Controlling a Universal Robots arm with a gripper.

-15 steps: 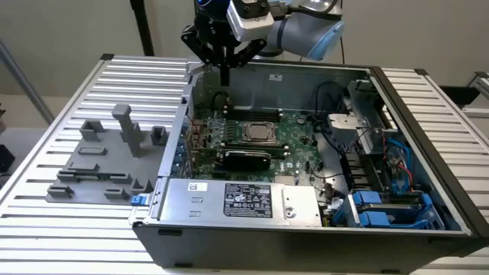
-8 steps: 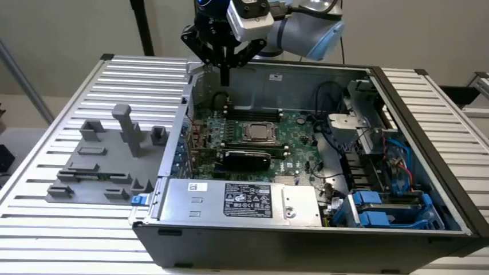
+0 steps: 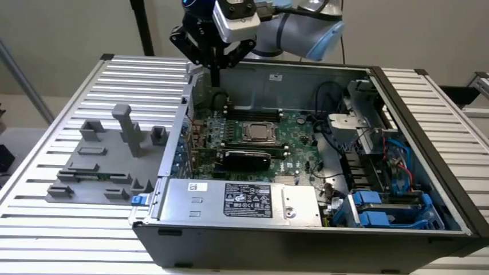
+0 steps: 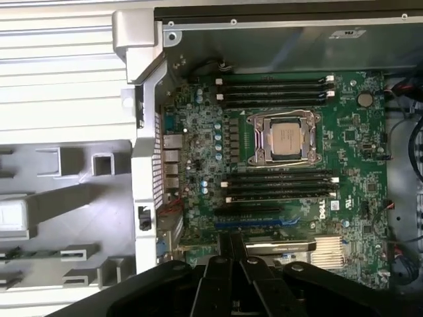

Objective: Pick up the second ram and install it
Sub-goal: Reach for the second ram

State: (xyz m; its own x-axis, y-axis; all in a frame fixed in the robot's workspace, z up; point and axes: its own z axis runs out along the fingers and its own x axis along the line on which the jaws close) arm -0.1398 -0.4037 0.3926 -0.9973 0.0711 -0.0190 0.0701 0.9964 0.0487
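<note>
**Wrist view.** The gripper [image 4: 231, 249] is nearest the lens, its black fingers [image 4: 215, 284] pressed together. Whether anything thin is pinched between them cannot be told. Beyond it lies the green motherboard [image 4: 211, 139], where the CPU socket [image 4: 285, 139] sits between two banks of long black slots [image 4: 274, 89].

**Exterior view.** The gripper hangs in the upper centre of the frame, tips pointing down. It is above the far left corner of the open case [image 3: 428, 126] and well clear of the board. The arm [image 3: 306, 31] enters from the top edge. A power supply [image 3: 237, 200] lies along the case's near side, at lower centre. A grey fixture [image 3: 99, 166] sits on the slatted table [image 3: 38, 229] at the exterior view's left, just beside the case. Where the second ram is cannot be told in either view.
</note>
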